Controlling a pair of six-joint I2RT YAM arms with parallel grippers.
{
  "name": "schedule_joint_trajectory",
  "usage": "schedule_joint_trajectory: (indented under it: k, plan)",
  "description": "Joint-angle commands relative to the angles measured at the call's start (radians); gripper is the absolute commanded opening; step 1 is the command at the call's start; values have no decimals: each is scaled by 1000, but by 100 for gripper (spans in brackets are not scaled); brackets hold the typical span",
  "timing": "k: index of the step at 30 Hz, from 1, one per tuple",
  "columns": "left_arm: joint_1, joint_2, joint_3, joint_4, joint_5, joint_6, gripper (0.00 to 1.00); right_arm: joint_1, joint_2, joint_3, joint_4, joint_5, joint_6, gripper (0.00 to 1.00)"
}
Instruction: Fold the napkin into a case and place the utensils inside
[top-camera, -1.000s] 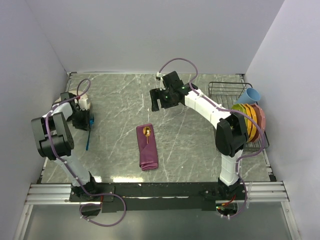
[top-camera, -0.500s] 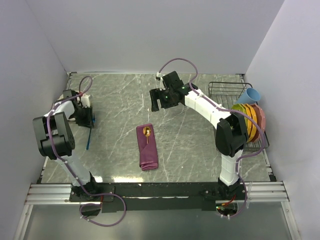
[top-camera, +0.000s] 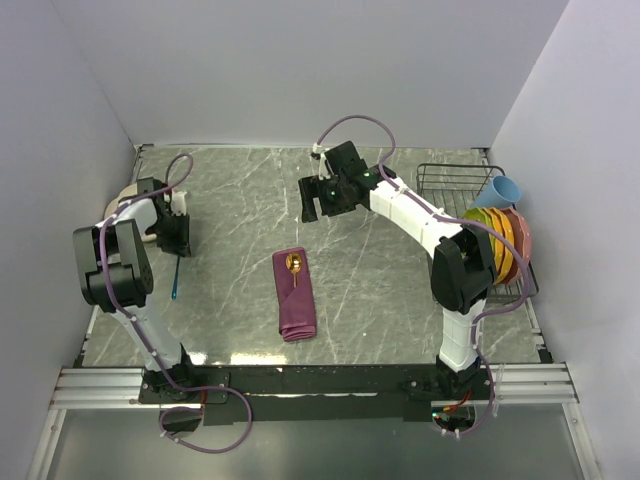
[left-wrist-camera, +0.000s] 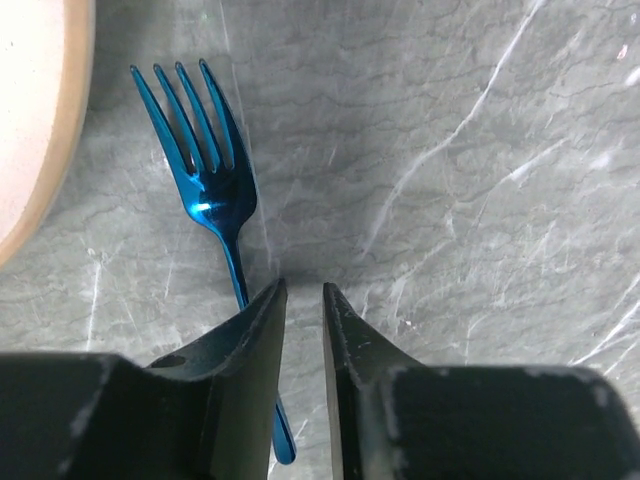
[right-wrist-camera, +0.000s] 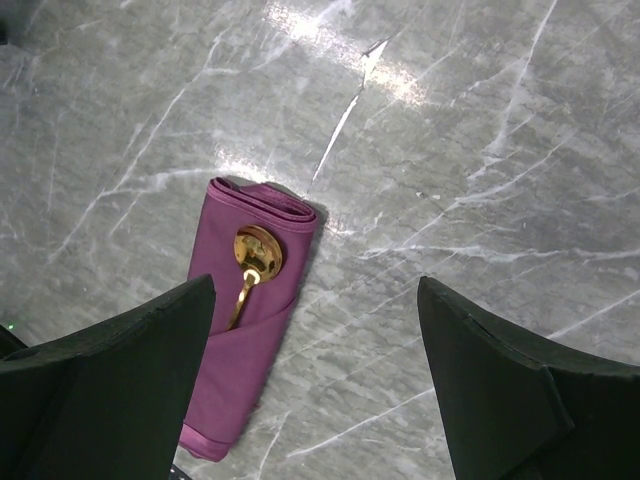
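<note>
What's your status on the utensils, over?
Left gripper nearly shut over fork handle, grip unclear. Right gripper open, aloft. Spoon in case. Nothing between fork and case.

Bright, even light w/ glare streaks on table (right-wrist-camera: 330, 50); sharp.

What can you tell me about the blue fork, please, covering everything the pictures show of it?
The fork is glossy metallic blue and looks like one piece, with four slim tines, a narrow neck and a thin handle. It lies flat on the grey marble table, tines pointing toward the cream plate with a gap between them. The left hand is over its handle, whose middle is hidden behind one finger; whether they touch cannot be told.
</note>
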Motion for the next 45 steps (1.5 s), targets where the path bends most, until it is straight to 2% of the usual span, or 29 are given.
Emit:
schedule_joint_trajectory:
  k: [1,7,21,24,25,26,27,31,32,33,36,40,45]
  plan:
    - [7,-65,50,-33,10,-21,32,-9,-5,44,4,-2,8,90]
    - [63,-56,111,-62,0,7,41,-7,-10,32,10,-9,11,91]
    - [46,30,7,-7,15,53,35,-7,3,32,12,-22,11,92]
    - [43,52,5,-22,18,44,24,-9,4,32,16,-22,17,92]
    - [38,52,14,-31,24,41,7,-7,4,32,18,-26,19,91]
    - [28,46,25,-39,33,25,1,-7,4,33,23,-29,22,91]
    - [20,37,37,-46,64,10,1,-9,3,33,27,-32,23,90]
    - [-40,-61,176,-68,150,-157,1,-7,6,35,76,-167,51,86]
    - [-69,-80,197,-42,153,-276,1,-7,7,44,104,-252,77,84]
    - [-86,-101,212,-22,155,-327,1,-6,7,43,131,-319,97,80]
    - [-169,-163,252,22,119,-497,1,17,16,42,248,-426,212,75]
    - [-281,-258,213,104,53,-653,1,76,65,118,274,-443,257,73]
    - [-345,-328,149,183,20,-795,1,138,79,124,322,-448,310,72]
